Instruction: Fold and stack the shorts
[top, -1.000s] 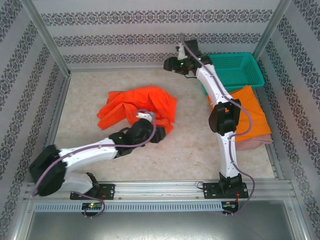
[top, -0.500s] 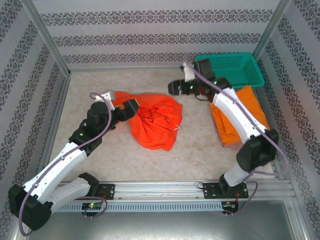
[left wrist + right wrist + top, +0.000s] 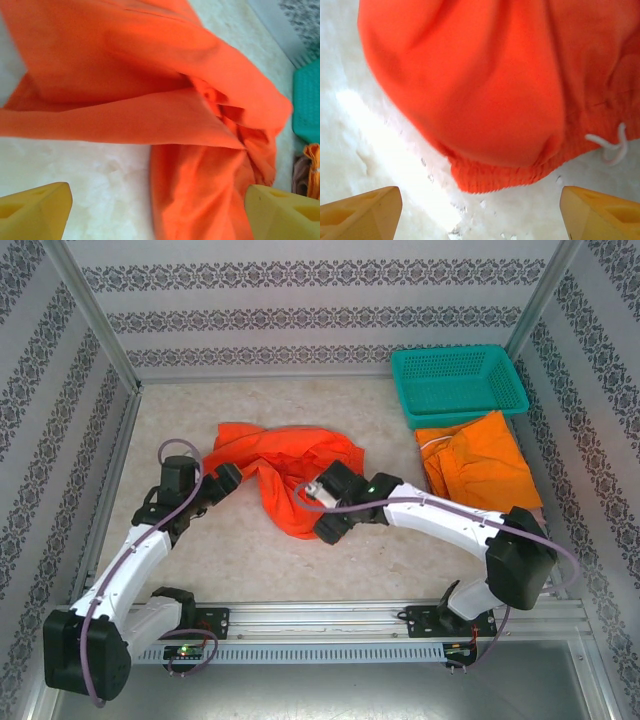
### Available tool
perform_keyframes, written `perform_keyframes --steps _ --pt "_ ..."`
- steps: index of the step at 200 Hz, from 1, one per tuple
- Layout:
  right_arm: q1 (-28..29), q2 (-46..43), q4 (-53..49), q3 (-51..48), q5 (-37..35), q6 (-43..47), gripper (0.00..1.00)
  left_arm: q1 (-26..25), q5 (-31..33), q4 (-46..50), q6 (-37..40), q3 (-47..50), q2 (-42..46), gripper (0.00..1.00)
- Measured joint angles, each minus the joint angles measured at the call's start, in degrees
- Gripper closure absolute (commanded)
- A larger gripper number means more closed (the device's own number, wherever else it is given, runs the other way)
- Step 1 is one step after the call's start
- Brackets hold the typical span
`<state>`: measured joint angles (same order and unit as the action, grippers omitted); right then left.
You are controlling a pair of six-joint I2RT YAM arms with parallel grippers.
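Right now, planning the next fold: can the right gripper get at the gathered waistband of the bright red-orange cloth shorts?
Probably yes: the right gripper is open; the waistband of the bright red-orange shorts lies on the table just ahead, nothing between.

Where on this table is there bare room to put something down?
The table is bare in the far left corner, between the back wall and the red shorts, and along the near edge between the left arm and right arm. The right side is crowded by the basket and orange shorts.
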<state>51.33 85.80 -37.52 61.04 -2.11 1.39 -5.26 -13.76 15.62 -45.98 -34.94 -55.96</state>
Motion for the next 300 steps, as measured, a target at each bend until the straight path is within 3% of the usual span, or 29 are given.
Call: perform_keyframes --steps 41,99,151,188,250,282,300 --pt "3.32 2.27 -0.52 -1.29 -5.77 1.20 0.27 7.65 -3.06 -0.72 -6.67 6.99 2.14 0.15" --pt "5.29 9.38 -0.85 -1.16 -8.70 0.66 0.31 11.76 -5.14 -5.64 -13.88 8.92 -0.61 0.21" --pt "6.21 13.86 -1.49 0.07 -9.51 -0.15 0.33 12.57 -6.51 -13.77 -18.82 9.22 -8.63 0.31" --pt "6.21 16.31 -2.27 1.55 -10.60 -1.11 0.50 12.57 -7.04 -19.12 -20.70 9.09 -15.32 0.44" --pt "6.21 17.38 -2.97 2.60 -13.68 -1.62 0.88 13.00 -8.37 -25.27 -21.59 6.54 -24.68 1.00" --pt "5.64 15.63 -3.21 2.60 -17.27 -0.66 0.99 14.40 -8.28 -24.81 -19.32 3.58 -23.54 1.00" --pt "4.20 12.50 -3.48 2.56 -18.88 0.37 1.00 15.56 -7.50 -21.55 -16.90 0.81 -19.63 1.00"
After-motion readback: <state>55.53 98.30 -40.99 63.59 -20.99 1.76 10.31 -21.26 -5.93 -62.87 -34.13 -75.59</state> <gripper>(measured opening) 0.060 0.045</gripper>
